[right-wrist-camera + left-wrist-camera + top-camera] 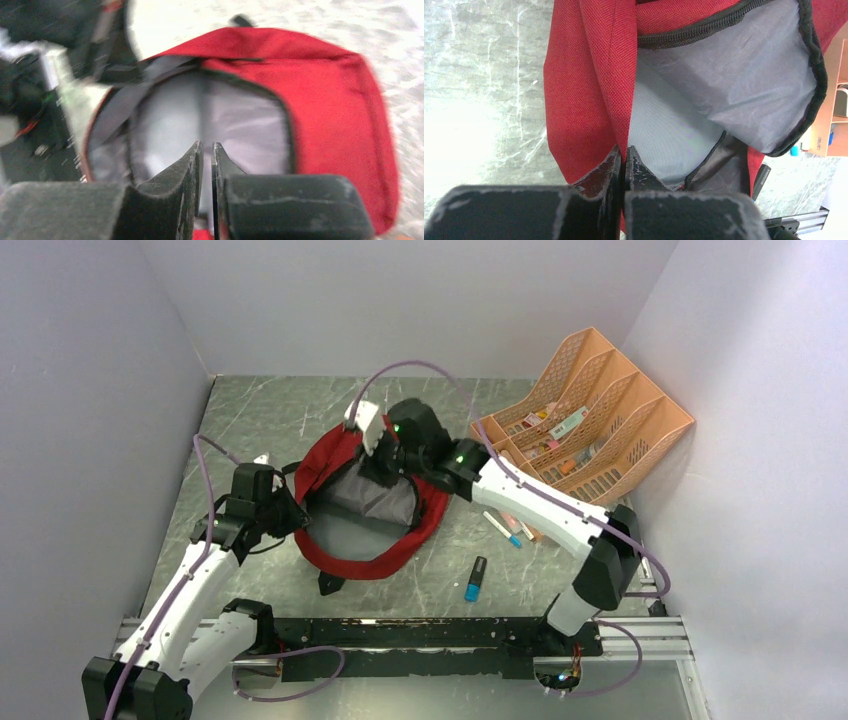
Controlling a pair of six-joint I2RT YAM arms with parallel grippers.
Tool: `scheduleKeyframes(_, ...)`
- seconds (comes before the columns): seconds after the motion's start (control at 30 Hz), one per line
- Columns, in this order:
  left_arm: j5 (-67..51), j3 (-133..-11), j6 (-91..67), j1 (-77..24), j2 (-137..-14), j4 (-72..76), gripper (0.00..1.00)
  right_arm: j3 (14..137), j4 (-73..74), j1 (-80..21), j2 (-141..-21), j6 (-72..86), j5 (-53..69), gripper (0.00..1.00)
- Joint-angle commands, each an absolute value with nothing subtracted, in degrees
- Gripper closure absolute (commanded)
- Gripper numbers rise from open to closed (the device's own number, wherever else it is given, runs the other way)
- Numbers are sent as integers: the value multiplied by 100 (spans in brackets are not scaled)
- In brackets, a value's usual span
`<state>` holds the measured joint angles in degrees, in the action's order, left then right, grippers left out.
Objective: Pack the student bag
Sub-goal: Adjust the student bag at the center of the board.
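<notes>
Mid-packing: holds the student bag (372, 508) open at the middle of the bench (300, 410). Grips its left rim with the left hand (623, 152), clamped shut on red fabric. Moves fast above the grey-lined mouth with the right hand (206, 147), slightly apart and empty. Next, probably: closing the right hand on the bag's far rim, so that both hands hold the mouth open.
</notes>
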<state>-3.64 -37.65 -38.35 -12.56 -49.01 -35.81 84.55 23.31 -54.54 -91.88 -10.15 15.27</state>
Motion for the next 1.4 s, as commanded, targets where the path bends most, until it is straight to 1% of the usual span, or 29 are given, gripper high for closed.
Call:
scheduleKeyframes(0.0, -404, -3739, -3775, -1239, -4822, -3467, 95, 9003, 2007, -4629, -9754, -283, 522, 88)
scheduleKeyframes(0.03, -404, -3748, -3772, -1239, -4818, -3471, 95, 9223, 2114, -4349, -10010, -157, 658, 91)
scheduleKeyframes(0.13, -389, -3776, -3762, -1239, -4804, -3497, 95, 9695, 2537, -3924, -10636, -11, 866, 99)
scheduleKeyframes(0.27, -387, -3797, -3742, -1239, -4791, -3531, 95, 10126, 3074, -3574, -11289, -9, 1172, 100)
scheduleKeyframes(0.37, -402, -3797, -3744, -1239, -4775, -3540, 95, 10131, 3245, -3474, -11487, -31, 1319, 100)
scheduleKeyframes(0.5, -413, -3780, -3754, -1239, -4760, -3551, 95, 10053, 3524, -3482, -11606, -225, 1927, 100)
scheduleKeyframes(0.77, -425, -3840, -3753, -1239, -4837, -3533, 95, 9652, 3975, -3538, -11604, -466, 3002, 100)
scheduleKeyframes(0.97, -431, -3876, -3723, -1239, -4917, -3511, 95, 9547, 4147, -3948, -11485, -568, 3650, 100)
scheduleKeyframes(1.1, -398, -3886, -3732, -1239, -4866, -3563, 95, 9389, 4073, -4368, -11161, -192, 3496, 100)
scheduleKeyframes(1.27, -313, -3886, -3746, -1239, -4795, -3665, 95, 8513, 3242, -4857, -10611, 701, 3638, 100)
scheduleKeyframes(1.37, -162, -3979, -3738, -1239, -4701, -3838, 95, 8045, 2869, -5085, -10252, 985, 3233, 100)
